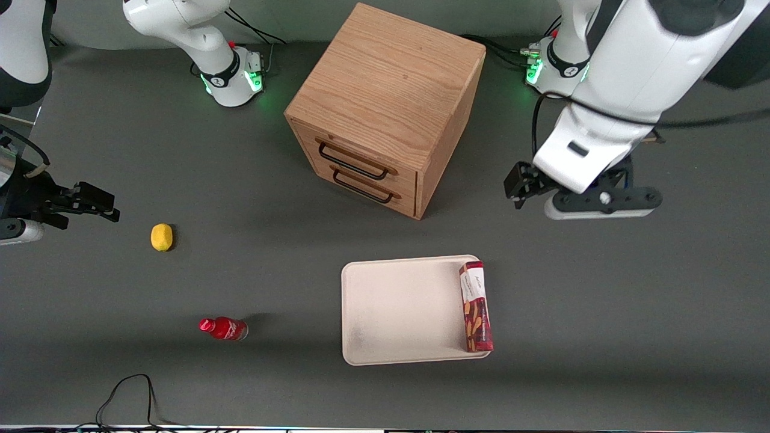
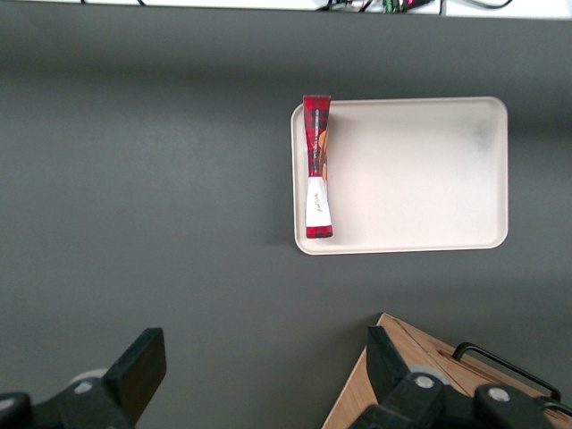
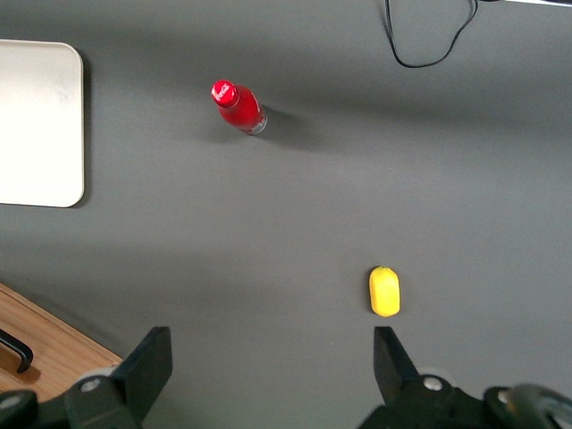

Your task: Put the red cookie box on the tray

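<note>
The red cookie box (image 1: 476, 307) (image 2: 317, 170) lies lengthwise on the cream-white tray (image 1: 403, 313) (image 2: 420, 170), along the tray's short edge toward the working arm's end of the table. My left gripper (image 1: 520, 185) (image 2: 265, 362) hangs above the table, farther from the front camera than the tray and beside the wooden cabinet. It is well apart from the box. Its fingers (image 2: 143, 366) stand wide open with nothing between them.
A wooden two-drawer cabinet (image 1: 385, 102) (image 2: 429, 384) stands farther from the front camera than the tray. A yellow lemon (image 1: 161, 237) (image 3: 384, 290) and a small red bottle (image 1: 224, 328) (image 3: 238, 107) lie toward the parked arm's end. A black cable (image 1: 126, 394) loops at the near edge.
</note>
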Controlling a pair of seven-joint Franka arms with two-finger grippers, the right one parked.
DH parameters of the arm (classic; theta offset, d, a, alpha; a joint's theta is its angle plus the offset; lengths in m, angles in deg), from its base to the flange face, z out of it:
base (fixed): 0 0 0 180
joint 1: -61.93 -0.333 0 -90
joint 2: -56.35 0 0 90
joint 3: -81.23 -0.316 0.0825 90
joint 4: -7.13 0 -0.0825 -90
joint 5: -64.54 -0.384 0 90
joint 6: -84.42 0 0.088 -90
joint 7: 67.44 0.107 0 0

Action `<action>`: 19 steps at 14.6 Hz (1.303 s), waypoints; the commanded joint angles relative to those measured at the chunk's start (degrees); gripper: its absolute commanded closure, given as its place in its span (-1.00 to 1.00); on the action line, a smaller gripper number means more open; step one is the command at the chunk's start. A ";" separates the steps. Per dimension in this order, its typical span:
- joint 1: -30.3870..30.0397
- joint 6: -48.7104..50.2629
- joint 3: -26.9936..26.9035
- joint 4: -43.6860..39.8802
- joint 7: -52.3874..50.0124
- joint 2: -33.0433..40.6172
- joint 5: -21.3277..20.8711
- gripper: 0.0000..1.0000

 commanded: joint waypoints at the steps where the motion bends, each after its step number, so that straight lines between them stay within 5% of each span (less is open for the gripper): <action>1: -0.98 2.61 0.26 1.86 -1.44 1.74 -0.33 -1.00; 11: -22.85 -3.96 0.08 20.48 14.89 16.49 2.48 -1.00; 19: -21.82 0.43 -2.12 20.84 21.15 16.85 2.57 -1.00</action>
